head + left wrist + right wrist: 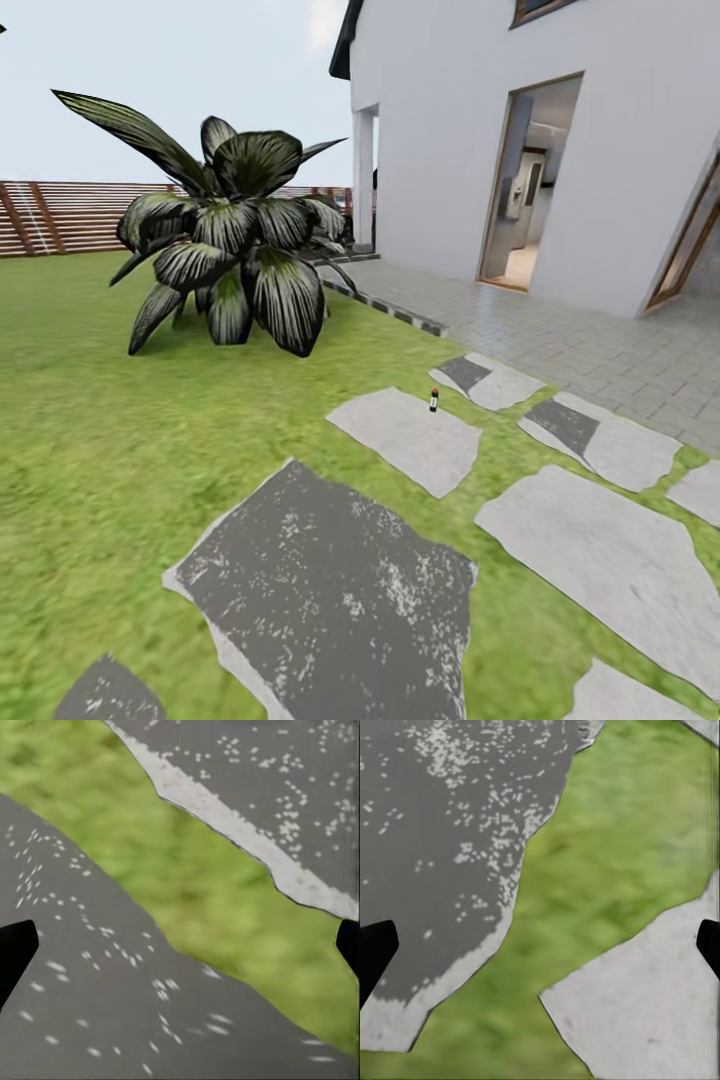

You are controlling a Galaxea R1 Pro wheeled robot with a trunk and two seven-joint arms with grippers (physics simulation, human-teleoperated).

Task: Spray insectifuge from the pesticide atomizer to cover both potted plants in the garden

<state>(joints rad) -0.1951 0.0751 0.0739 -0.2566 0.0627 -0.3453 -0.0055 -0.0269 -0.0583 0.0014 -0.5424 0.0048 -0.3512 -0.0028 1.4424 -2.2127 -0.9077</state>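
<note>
pesticide atomizer upright on a pale stepping stone, far edge | left gripper fingers spread wide, hanging over dark speckled stone and grass | right gripper likewise spread, above grass between stones | striped-leaf plant well beyond the atomizer on the lawn | slatted fence behind, white house and paving beyond

Bright, even daylight with hardly any shadows; wrist views soft and blurred; head view bends at edges.

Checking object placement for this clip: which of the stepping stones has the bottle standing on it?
The pale grey stepping stone in mid-lawn, beyond the big dark speckled stone. The pesticide atomizer stands upright near its far right edge.
</note>
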